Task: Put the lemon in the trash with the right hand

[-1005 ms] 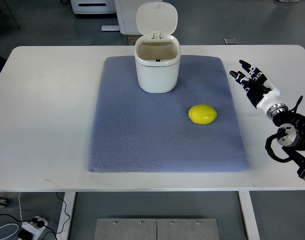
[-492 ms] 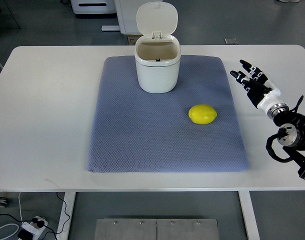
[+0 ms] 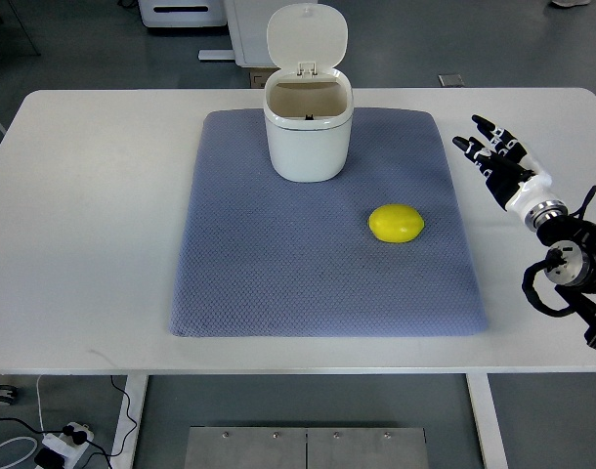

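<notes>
A grey mat is spread on the white table. The white bin is set at the mat's back, lid up. The lemon is placed right of centre. The right hand is kept off the mat, fingers spread, empty.

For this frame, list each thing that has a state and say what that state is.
trash can: upright on the mat, lid flipped open
lemon: lying free on the mat, untouched
right hand: open, empty, over the bare table right of the mat
mat: flat on the table
</notes>
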You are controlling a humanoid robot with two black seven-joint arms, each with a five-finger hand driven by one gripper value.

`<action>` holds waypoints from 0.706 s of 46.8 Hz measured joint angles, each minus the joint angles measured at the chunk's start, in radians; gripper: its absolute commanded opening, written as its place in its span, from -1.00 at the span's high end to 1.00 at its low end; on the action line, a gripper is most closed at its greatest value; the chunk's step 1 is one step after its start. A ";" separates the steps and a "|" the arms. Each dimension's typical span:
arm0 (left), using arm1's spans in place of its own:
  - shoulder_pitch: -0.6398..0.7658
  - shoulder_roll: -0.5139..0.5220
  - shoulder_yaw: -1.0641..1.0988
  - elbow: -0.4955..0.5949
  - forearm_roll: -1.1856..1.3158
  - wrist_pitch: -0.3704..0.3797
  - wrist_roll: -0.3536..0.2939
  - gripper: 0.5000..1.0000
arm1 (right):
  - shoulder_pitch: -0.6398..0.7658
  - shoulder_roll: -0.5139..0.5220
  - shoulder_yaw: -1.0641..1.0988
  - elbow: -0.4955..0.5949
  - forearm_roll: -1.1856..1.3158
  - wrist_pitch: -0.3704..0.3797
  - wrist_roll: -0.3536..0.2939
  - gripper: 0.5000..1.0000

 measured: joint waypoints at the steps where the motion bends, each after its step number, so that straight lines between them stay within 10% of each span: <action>1: 0.000 0.000 0.000 0.000 0.000 0.000 0.000 -1.00 | 0.000 0.000 0.000 0.000 0.000 0.000 0.001 -1.00; 33: 0.000 0.000 0.000 0.000 0.000 0.000 0.000 -1.00 | -0.013 -0.008 0.003 -0.043 0.002 -0.036 0.000 -1.00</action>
